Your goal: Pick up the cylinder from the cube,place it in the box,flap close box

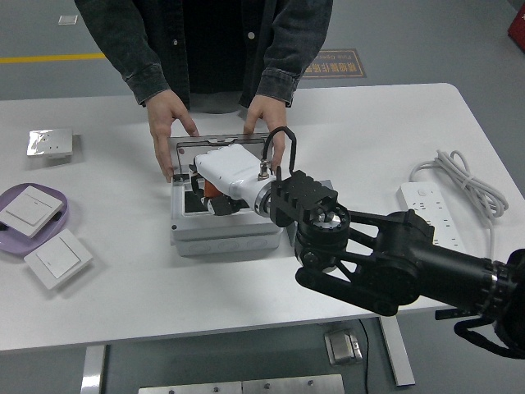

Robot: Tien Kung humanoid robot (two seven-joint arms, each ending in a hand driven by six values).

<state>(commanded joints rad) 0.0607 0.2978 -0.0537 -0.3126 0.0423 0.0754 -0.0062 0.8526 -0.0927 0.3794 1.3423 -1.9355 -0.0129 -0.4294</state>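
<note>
At frame centre the right hand (pixel 220 182) lowers its orange cylinder (pixel 211 190), fingers wrapped around it, into the box (pixel 221 230); release and flap closing remain.

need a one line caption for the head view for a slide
Right hand lowers the orange cylinder into the open grey box while a person's hands steady its lid.

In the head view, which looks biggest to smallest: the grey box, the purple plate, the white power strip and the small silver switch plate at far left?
1. Grey box, largest.
2. Purple plate, though the picture's edge cuts it off.
3. White power strip, partly hidden behind the robot's arm, so its rank against the plate is unsure.
4. Silver switch plate, smallest.
</note>
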